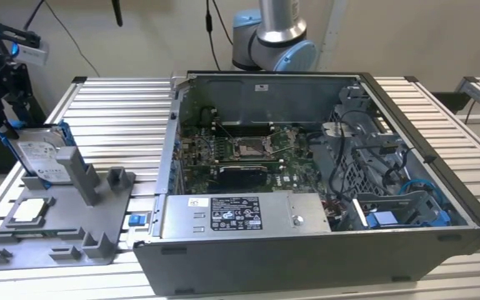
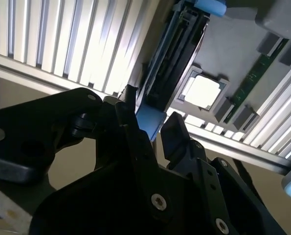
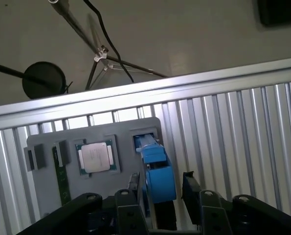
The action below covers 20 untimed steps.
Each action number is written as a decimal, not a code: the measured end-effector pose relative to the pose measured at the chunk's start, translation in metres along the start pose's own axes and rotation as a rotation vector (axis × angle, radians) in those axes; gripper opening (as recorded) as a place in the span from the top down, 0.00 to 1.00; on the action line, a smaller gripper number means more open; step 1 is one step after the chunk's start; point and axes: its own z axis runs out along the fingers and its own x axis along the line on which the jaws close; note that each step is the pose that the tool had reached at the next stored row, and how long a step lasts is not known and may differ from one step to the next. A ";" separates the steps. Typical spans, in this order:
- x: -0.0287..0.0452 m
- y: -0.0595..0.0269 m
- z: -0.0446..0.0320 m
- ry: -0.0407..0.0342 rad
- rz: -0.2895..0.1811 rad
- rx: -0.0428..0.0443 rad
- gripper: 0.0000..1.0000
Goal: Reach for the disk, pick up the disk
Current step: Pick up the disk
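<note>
Disk (image 1: 40, 156), stood on edge in a slot of the grey fixture (image 1: 57, 247) at the exterior view's left of the bench (image 1: 115, 106); probably rigid, dense and shock-sensitive, with slick metal faces, so best taken by the blue frame along the upper edge and lifted straight out. Pincer (image 3: 160, 185) released, fingers (image 3: 190, 182) straddling that frame, a gap visible on one side. Nearby: upright fixture post (image 1: 80, 175) just beside the label face, processor chip (image 3: 97, 157) in the neighbouring pocket, open computer case (image 1: 307, 187) well apart.

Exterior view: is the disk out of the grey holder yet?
No, the disk stands on edge in a slot of the grey holder on the table.
</note>
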 end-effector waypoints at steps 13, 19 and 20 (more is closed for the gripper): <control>0.0009 -0.0007 0.0236 0.0017 -0.054 -0.0019 0.00; 0.0012 -0.0010 0.0345 0.0028 -0.090 -0.0028 0.00; 0.0013 -0.0011 0.0360 0.0028 -0.095 -0.0017 0.00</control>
